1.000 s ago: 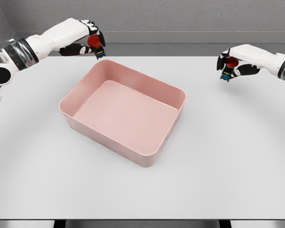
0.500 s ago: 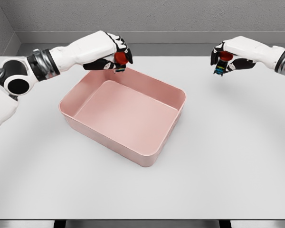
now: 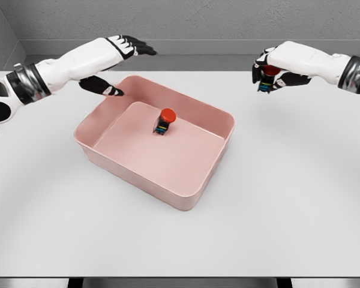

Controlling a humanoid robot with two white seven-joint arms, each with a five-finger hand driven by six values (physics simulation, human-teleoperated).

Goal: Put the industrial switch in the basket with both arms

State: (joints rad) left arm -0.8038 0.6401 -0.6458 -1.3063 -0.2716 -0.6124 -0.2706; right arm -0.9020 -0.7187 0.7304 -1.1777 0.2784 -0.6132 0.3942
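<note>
A pink rectangular basket (image 3: 192, 198) sits on the white table, left of centre. Inside it, near the back, stands an industrial switch (image 3: 164, 121) with a red button top and a dark body. My left hand (image 3: 125, 59) hovers above the basket's back left corner, open, fingers spread and holding nothing. My right hand (image 3: 269, 71) is to the right of the basket and above the table, shut on a second industrial switch (image 3: 266, 78) with a red top and coloured terminals below.
The white table (image 3: 288, 198) stretches around the basket, with its front edge at the bottom of the view. A grey wall runs along the back.
My left hand let go of its switch, which now lies in the basket, and its fingers opened. My right hand moved left toward the basket, still holding its switch.
</note>
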